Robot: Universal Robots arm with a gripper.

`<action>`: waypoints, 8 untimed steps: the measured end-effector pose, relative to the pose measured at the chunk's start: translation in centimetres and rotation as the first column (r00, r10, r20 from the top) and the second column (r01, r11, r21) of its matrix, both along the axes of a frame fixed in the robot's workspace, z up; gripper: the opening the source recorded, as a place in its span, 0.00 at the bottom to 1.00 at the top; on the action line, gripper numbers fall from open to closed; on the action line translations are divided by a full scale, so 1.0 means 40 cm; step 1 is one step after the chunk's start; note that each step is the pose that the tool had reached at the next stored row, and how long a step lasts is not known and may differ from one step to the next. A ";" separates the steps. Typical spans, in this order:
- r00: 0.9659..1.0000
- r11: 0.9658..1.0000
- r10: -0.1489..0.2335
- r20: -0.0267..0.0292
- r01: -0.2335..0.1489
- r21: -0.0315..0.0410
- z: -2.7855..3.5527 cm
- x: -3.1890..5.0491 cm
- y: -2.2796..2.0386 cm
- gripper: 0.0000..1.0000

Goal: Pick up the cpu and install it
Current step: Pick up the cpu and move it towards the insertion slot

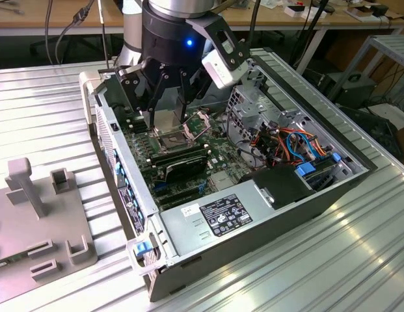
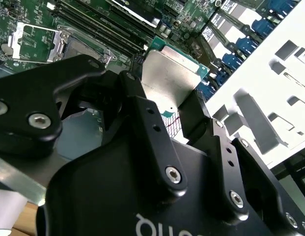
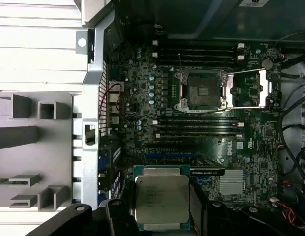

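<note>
- Silver-grey cpu: one, nearly square with one side slightly longer, metal top facing up, held above the motherboard.
- One pincer, closed on the chip's opposite edges.
- One socket, plate swung open, nearby.

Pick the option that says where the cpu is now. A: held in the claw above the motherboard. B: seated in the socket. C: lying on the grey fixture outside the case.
A: the claw grips the cpu by its edges above the motherboard, while the socket stands open and empty.
</note>
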State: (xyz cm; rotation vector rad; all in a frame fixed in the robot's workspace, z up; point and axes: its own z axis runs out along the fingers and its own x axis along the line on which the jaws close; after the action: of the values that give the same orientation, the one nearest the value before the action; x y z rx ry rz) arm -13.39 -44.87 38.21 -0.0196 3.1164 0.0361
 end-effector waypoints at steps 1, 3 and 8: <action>1.000 1.000 0.000 0.000 0.000 0.000 0.000 0.001 0.000 0.55; 1.000 1.000 0.000 0.000 0.000 0.000 0.000 0.004 0.000 0.55; 1.000 1.000 0.000 0.000 0.000 0.000 0.000 0.016 0.000 0.55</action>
State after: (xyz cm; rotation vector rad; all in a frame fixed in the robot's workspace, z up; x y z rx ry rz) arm -12.76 -44.87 38.21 -0.0196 3.1164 0.0361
